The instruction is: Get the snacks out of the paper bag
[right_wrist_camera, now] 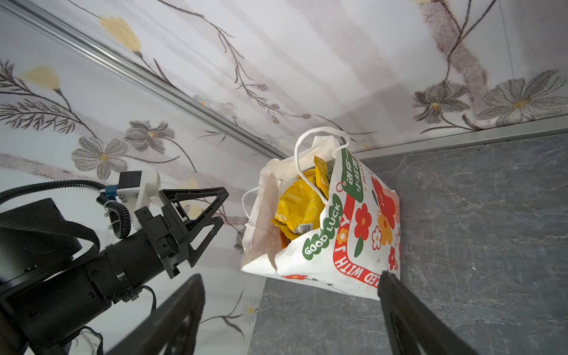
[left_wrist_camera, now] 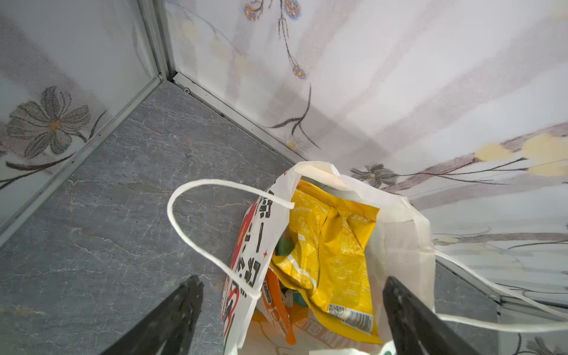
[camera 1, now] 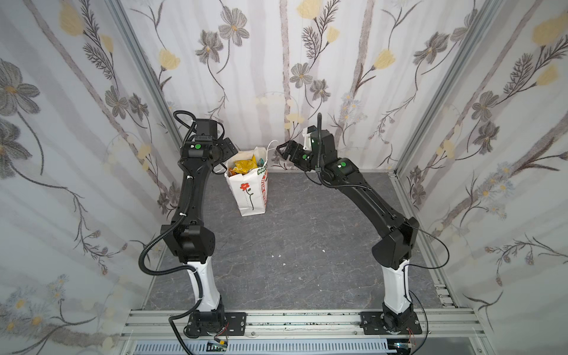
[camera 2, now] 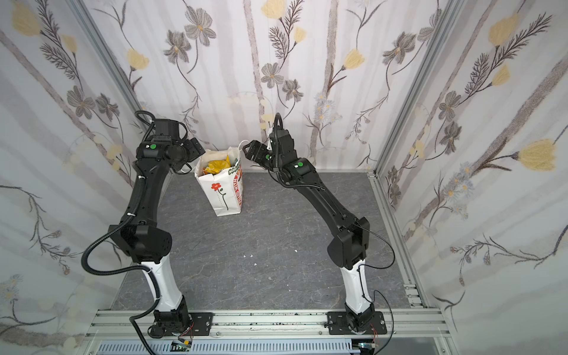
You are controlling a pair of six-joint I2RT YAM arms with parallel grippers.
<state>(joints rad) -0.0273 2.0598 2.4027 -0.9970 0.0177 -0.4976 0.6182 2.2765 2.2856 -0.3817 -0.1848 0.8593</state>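
Robot lab test cell, floral fabric walls (camera 1: 307, 61), aluminium frame post (camera 1: 144, 70), grey marble-look tabletop (camera 1: 292, 246), left arm (camera 1: 189, 187) and right arm (camera 1: 368, 196) bolted to slotted rail (camera 1: 307, 319)

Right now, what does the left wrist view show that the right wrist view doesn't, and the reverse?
Left wrist only: black lettering on one side of the paper bag. Right wrist only: the left claw, open beside the bag, and the green GOOD LUCK label. Both: the yellow packet on top inside the bag, and its white cord handles.

Both arms reared up, elbows bent, wrists tilted inward and down. Left gripper (right_wrist_camera: 223, 206), right gripper (right_wrist_camera: 290, 275) — jaws spread wide, gripping nothing.
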